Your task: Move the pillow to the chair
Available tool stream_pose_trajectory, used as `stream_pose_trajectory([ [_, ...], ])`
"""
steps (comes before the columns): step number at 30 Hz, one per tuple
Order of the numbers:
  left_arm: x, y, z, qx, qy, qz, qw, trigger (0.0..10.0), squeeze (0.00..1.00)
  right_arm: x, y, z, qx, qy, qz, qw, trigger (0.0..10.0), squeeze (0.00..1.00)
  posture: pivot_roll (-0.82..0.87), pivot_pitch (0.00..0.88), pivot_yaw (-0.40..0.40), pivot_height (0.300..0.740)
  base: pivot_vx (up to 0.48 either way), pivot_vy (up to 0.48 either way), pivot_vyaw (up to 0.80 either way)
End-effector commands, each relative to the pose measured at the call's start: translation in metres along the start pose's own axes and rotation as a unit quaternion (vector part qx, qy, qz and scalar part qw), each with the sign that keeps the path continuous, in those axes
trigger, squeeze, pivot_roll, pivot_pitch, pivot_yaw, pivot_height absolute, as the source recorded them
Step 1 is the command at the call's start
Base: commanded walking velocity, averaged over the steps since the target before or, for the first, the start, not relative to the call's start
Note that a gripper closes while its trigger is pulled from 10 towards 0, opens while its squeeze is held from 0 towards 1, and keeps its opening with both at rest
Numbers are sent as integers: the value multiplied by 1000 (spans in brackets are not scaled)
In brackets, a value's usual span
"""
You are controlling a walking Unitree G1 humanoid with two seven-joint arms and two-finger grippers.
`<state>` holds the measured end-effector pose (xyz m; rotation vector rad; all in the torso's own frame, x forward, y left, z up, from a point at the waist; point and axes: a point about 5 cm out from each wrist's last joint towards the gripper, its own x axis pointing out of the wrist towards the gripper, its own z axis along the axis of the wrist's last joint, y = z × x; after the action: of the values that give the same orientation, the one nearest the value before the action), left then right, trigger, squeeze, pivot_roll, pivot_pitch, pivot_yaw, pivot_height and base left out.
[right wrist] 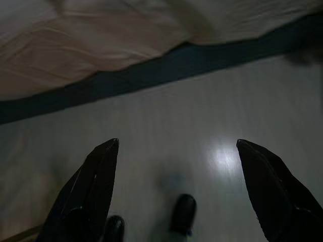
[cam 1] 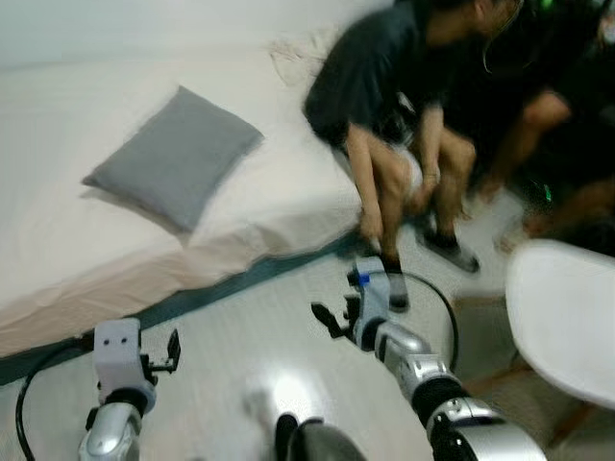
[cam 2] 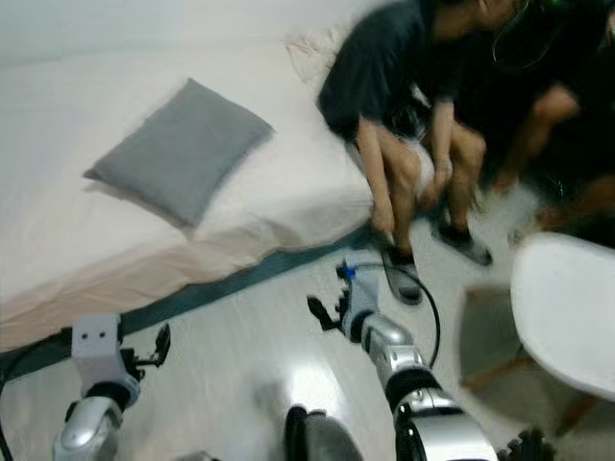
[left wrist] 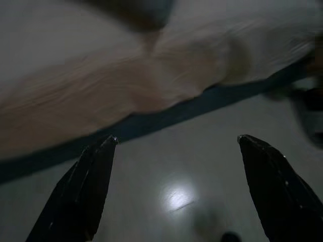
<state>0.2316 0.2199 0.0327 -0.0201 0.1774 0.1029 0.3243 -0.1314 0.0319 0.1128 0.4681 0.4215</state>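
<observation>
A grey square pillow (cam 1: 175, 154) lies flat on the white bed (cam 1: 58, 240), back from its front edge. The white chair (cam 1: 565, 322) stands on the floor at the far right. My left gripper (cam 1: 165, 357) hovers low over the floor in front of the bed, some way below the pillow. In the left wrist view its fingers (left wrist: 88, 186) are spread wide with nothing between them. My right gripper (cam 1: 341, 303) is held out over the floor between bed and chair, and it too is open (right wrist: 177, 142) and holds nothing.
A person in dark clothes (cam 1: 404, 86) sits on the bed's right end, their legs and shoes (cam 1: 452, 252) on the floor near my right gripper; another is off the bed, further right. A dark strip (cam 1: 240, 279) runs along the bed's base. The pale glossy floor (cam 1: 250, 355) spreads out in front of me.
</observation>
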Motion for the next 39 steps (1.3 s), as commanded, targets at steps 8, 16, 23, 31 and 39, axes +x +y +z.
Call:
stream_pose_trajectory([
  [8,-7,-1,-12,-1,20,-4,1000,10000,0,-1,1,-6,0,5,2,1000,10000,0,-9,218,-144,740,0,0,-148],
  [16,-6,-1,-11,6,19,-5,1000,10000,0,-1,1,-6,1,3,4,1000,10000,0,-6,212,-142,740,0,0,0],
  [23,-6,1,-13,4,23,5,1000,10000,0,0,3,-6,-10,4,6,1000,10000,0,-3,210,-142,740,0,0,0],
  [31,-3,1,-34,-2,63,25,998,10000,0,-2,5,-23,-36,40,-8,999,10000,0,7,133,-154,740,0,0,0],
  [39,-4,-7,-58,-10,115,36,993,10000,0,-3,10,-35,-86,71,-5,994,10000,0,-3,68,-189,740,0,0,0],
])
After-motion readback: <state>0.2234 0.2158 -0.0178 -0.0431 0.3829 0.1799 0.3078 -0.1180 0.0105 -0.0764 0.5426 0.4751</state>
